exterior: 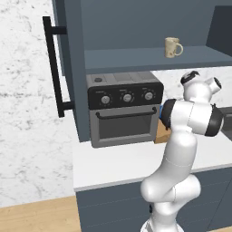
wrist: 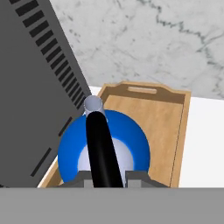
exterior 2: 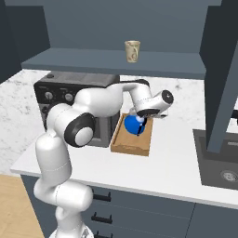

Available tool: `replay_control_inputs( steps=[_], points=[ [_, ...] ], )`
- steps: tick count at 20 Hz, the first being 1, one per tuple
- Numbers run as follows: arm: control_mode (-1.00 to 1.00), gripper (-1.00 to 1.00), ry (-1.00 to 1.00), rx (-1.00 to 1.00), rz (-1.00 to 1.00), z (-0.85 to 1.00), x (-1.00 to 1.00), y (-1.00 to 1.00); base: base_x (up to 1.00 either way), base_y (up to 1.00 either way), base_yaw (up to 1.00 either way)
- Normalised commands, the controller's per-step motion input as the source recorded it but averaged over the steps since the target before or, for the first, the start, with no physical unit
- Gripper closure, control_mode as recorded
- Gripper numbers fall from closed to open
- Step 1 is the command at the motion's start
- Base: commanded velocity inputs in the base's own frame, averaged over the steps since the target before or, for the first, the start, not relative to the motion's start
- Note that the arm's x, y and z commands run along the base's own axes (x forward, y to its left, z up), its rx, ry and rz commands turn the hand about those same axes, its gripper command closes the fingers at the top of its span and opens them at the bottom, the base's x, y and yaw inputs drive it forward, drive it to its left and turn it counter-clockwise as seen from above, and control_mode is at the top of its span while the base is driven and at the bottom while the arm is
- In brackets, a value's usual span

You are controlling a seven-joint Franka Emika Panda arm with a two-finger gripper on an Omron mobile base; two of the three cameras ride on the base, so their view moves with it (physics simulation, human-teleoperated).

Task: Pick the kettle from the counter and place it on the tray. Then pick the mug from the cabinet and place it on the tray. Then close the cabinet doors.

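The blue kettle (wrist: 131, 146) sits low over the left half of the wooden tray (wrist: 164, 127), beside the oven's side. Whether it touches the tray floor I cannot tell. My gripper (wrist: 109, 177) is shut on its black arched handle, one fingertip on each side. From the right base view, the gripper (exterior 2: 140, 120) holds the kettle (exterior 2: 133, 125) over the tray (exterior 2: 135, 143) on the white counter (exterior 2: 172, 172). The beige mug (exterior: 172, 47) stands on the shelf of the open cabinet (exterior: 136, 60), also seen as the mug (exterior 2: 132, 51).
A black-and-grey toaster oven (exterior: 124, 111) stands on the counter just left of the tray. The left cabinet door (exterior: 68, 41) with its black bar handle swings out at the left. The right door (exterior 2: 223, 93) hangs open over a dark sink (exterior 2: 223, 162).
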Motion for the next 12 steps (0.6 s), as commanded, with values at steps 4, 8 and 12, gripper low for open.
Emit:
replay_control_inputs(
  steps=[4,8,12],
  points=[
    [-1.0,-1.0,-0.06,0.0,0.0,-0.24,0.01,0.0,0.0,0.0,0.0],
    [-1.0,-1.0,-0.06,0.02,0.0,-0.31,0.06,0.0,0.0,0.0,0.0],
    [-1.0,-1.0,-0.09,0.03,0.0,-0.34,0.0,0.0,0.0,0.0,0.0]
  ],
)
